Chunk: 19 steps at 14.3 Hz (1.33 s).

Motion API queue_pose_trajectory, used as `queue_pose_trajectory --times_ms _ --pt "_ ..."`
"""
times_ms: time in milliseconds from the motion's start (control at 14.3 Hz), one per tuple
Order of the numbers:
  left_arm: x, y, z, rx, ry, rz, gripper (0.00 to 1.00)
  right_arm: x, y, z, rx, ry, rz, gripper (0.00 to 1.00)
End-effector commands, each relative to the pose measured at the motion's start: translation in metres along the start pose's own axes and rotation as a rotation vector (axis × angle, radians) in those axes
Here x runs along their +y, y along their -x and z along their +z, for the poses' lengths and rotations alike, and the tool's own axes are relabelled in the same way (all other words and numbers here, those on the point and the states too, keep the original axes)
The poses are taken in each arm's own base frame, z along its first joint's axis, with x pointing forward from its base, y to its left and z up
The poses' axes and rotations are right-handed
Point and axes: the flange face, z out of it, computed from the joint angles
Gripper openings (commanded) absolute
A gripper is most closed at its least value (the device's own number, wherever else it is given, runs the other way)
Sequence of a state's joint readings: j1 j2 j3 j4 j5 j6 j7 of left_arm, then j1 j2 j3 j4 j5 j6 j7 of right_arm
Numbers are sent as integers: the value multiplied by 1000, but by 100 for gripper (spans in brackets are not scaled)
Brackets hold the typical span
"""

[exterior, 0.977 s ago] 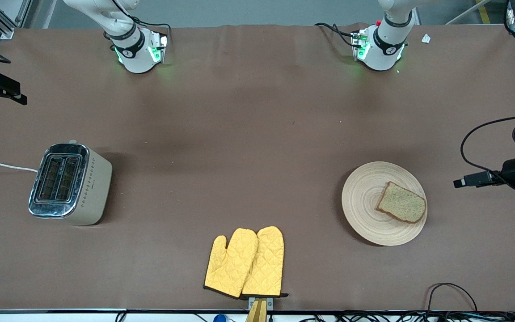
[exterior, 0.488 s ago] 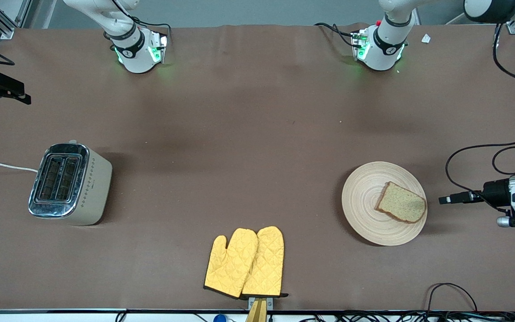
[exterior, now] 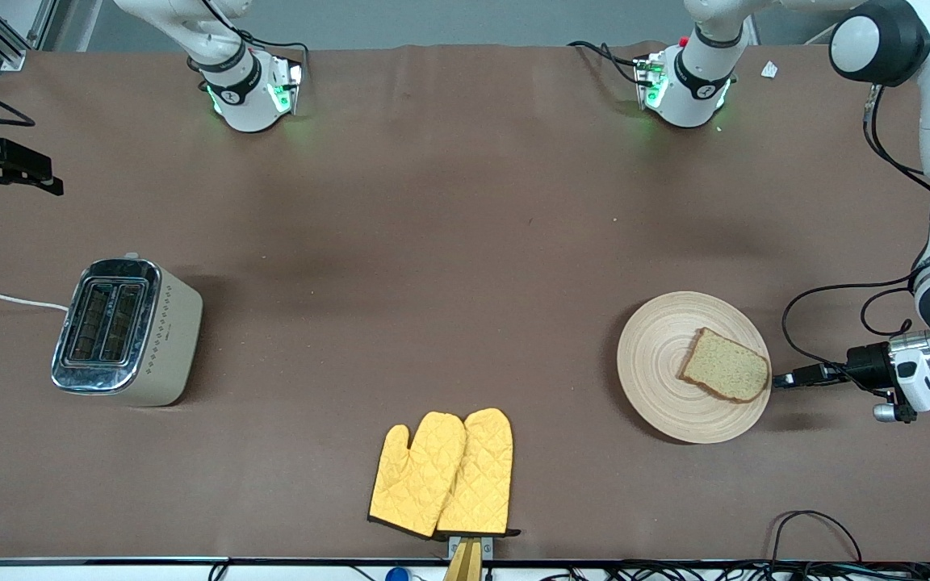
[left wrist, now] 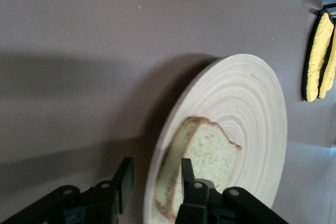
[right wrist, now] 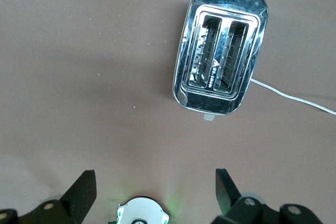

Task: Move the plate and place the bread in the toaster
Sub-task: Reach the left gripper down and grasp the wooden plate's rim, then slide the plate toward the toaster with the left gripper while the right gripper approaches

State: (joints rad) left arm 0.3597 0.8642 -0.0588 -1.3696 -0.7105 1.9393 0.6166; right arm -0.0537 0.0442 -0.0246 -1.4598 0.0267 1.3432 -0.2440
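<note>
The wooden plate point(exterior: 659, 355) lies toward the left arm's end of the table with the bread point(exterior: 725, 365) on it. My left gripper point(exterior: 784, 379) is low at the plate's edge, half open and closing. In the left wrist view point(left wrist: 156, 179) its jaws stand either side of the plate's rim point(left wrist: 247, 98), one finger outside it and one over the bread's crust point(left wrist: 210, 156). The beige toaster point(exterior: 122, 331) stands at the right arm's end, slots empty. My right gripper point(exterior: 45, 179) is open and empty, high over the table near the toaster point(right wrist: 220, 51).
A pair of yellow oven mitts point(exterior: 442, 474) lies near the front edge in the middle, also in the left wrist view point(left wrist: 317, 56). The toaster's white cord point(exterior: 5, 300) runs off the table's end. A black cable loop point(exterior: 816, 524) lies by the front edge.
My left gripper has come in from the table's end and down to the plate's rim. The right gripper has shifted slightly. Plate, bread and toaster have not moved.
</note>
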Motion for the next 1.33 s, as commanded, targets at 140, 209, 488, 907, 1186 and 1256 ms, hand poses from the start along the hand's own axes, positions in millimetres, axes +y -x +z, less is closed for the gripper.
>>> queue_pose_trajectory --times_ms 140,209,488,907,1186,1256 --pt "-15 -7 6 47 66 5 42 -2 2 0 10 -29 12 100" --pt "-15 -7 8 47 69 4 40 -2 2 -1 13 -28 12 100" --pt "-14 -7 19 42 92 -3 36 -2 3 -2 14 -28 12 100" --pt "-19 -2 29 28 109 20 26 -2 3 -1 10 -29 12 100" --pt "-17 -2 29 22 115 29 7 -5 1 -1 14 -27 6 100" --pt "-14 -1 29 11 131 32 4 -6 1 -1 14 -26 4 100"
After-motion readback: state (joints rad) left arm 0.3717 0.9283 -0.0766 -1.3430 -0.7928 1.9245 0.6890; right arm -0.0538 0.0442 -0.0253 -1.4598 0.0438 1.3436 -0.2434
